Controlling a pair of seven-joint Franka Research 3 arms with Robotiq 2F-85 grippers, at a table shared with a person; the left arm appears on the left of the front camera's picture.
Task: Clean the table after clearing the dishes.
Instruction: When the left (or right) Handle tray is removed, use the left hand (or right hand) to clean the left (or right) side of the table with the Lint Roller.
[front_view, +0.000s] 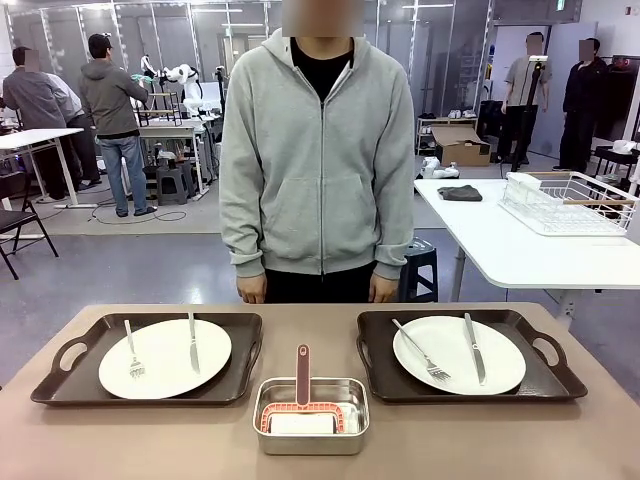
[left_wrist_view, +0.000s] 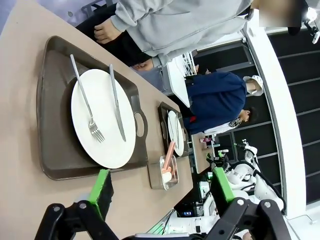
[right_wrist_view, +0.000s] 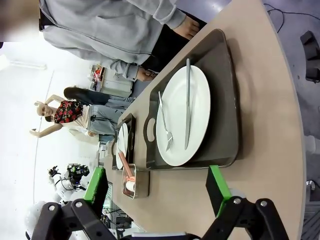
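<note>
**Item: table-clearing, opening stage.**

**Table** (front_view: 450, 440): tan top, filling the lower part of the front view.

**Dishes:**
- The left tray (front_view: 85, 330) sat at lower left. It carried a white plate (front_view: 165, 358) with a fork (front_view: 132, 352) and a knife (front_view: 192, 343) lying on it.
- The right tray (front_view: 378, 345) sat at lower right with a second plate (front_view: 500, 360), set the same way.

**Between the trays:** a small steel pan (front_view: 262, 415) stood at bottom centre. A pink-handled brush (front_view: 302, 375) rested in it.

**Person** (front_view: 318, 150): stood at the top centre behind the table, with arms down and hands clear of the trays.

**Step, as judged:** clearing had not begun, since both trays were on the table. Wiping would have to wait until they were gone.

**Next move, as judged:** take one tray by its handle or rim and lift it level, so that the loose cutlery does not slide off the plate.

**Pincers:**
- The left gripper (left_wrist_view: 160, 185) rose from the bottom edge of its wrist view. Its jaws were spread wide and it held and touched nothing, well short of the tray.
- The right gripper (right_wrist_view: 156, 182) was likewise spread wide and empty. It hung above the table edge, apart from its tray.
</note>
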